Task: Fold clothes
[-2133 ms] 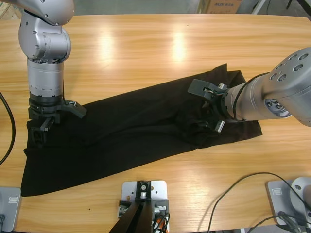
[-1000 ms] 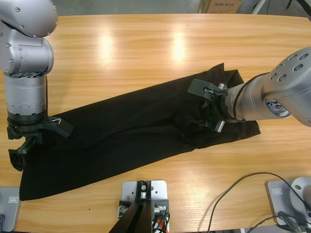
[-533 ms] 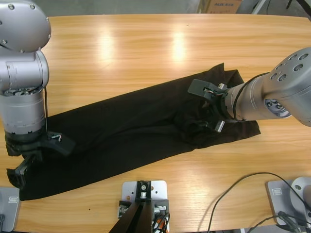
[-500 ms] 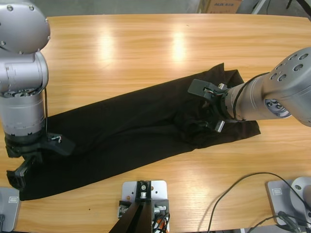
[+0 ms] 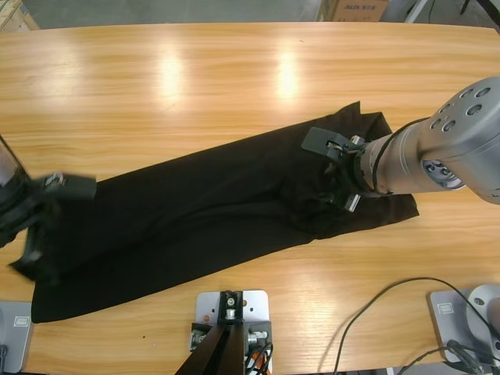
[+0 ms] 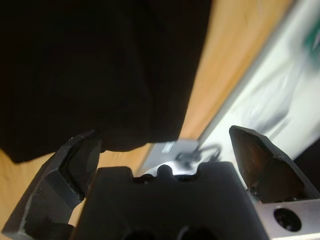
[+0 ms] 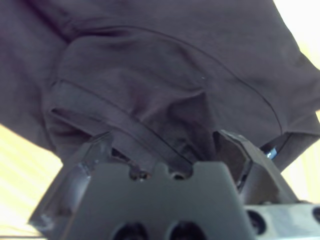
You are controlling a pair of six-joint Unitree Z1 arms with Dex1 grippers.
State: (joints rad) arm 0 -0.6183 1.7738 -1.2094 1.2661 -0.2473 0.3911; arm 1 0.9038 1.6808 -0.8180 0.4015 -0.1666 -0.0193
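Observation:
The black shirt (image 5: 203, 203) lies in a long crumpled band from the table's front left to the right of the middle; collar, buttons and lettering do not show. My left gripper (image 5: 39, 226) hovers over the shirt's left end, blurred. In the left wrist view the left gripper (image 6: 165, 145) stands open and holds nothing, with the shirt's edge (image 6: 90, 65) beyond its left jaw. My right gripper (image 5: 336, 173) hovers over the shirt's right part. In the right wrist view the right gripper (image 7: 165, 145) is open, with a raised fold of shirt (image 7: 165, 65) bunched between its jaws.
Bare wooden table (image 5: 234, 86) stretches behind the shirt. A cardboard box (image 5: 355, 9) stands past the far edge at the right. Cables (image 5: 375, 312) loop over the front right corner. The left wrist view shows the table's edge (image 6: 220, 65) close by.
My left arm has swung up and to the left, out toward the table's left edge, its gripper now over the shirt's left end. My right arm has stayed where it was.

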